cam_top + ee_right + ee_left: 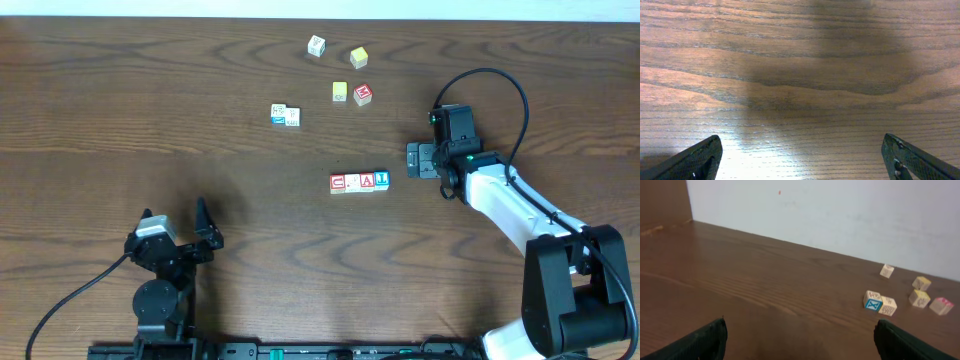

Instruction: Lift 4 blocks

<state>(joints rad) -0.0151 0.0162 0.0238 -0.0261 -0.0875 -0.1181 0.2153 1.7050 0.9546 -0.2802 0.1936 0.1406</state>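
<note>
L gripper (177,222) nearest me, bottom-left, jaws wide, holding nothing. Mid-table: 4 blocks (358,182) in a touching row, U-block (338,183) at the left end, blue one (381,180) at the right. R gripper (413,160) near that right end, spread, not touching. Farther back: white pair (285,115), yellow cubes (340,92).

Counted ten blocks on the desk (150,100): four letter blocks (358,182) in a row, two yellow cubes (359,57), two white cubes with blue-green marks (285,115), one red block (363,94), one lone white cube (316,45).
</note>
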